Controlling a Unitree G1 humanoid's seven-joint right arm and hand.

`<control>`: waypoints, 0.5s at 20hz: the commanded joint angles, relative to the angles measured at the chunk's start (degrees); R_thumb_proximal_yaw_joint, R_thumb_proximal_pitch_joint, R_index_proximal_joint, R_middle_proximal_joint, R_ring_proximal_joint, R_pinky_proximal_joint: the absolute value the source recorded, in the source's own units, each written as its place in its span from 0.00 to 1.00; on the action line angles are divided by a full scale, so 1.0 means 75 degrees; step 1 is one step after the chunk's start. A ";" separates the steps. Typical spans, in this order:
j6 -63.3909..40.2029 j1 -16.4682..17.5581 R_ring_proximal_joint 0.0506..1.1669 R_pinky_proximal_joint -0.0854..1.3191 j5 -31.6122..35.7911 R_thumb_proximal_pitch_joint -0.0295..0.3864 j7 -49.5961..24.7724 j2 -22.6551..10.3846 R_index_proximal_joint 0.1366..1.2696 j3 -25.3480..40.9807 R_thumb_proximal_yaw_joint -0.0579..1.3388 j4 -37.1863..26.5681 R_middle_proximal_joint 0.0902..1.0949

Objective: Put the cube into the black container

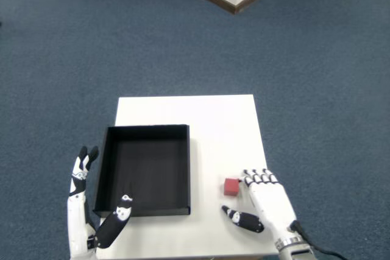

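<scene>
- Blue carpet surrounds a white table (183, 111) carrying everything.
- Left hand (91, 220) hangs beside the black container (146, 172), idle.
- That container sits well left of the right fingertips, empty.
- Cube (231, 186) lies on the table, just at the fingertips' left, between them and the thumb.
- Right hand (262, 202) is spread, holding nothing.
- Risk: closing off-centre could push the cube away rather than pinch it.
</scene>
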 commanded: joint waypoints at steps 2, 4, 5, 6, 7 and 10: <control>-0.0326 -0.0313 0.13 0.05 -0.0053 0.06 -0.0673 -0.0075 0.27 0.0054 0.40 -0.0145 0.11; -0.0399 -0.0304 0.12 0.05 -0.0094 0.06 -0.0829 -0.0037 0.27 0.0086 0.40 -0.0171 0.11; -0.0431 -0.0308 0.12 0.05 -0.0115 0.06 -0.0901 -0.0014 0.27 0.0101 0.40 -0.0188 0.11; -0.0467 -0.0321 0.12 0.05 -0.0142 0.06 -0.0985 0.0012 0.27 0.0121 0.40 -0.0217 0.11; -0.0518 -0.0363 0.12 0.05 -0.0190 0.06 -0.1111 0.0037 0.27 0.0155 0.40 -0.0275 0.11; -0.0596 -0.0426 0.12 0.04 -0.0298 0.06 -0.1358 0.0043 0.27 0.0232 0.40 -0.0354 0.11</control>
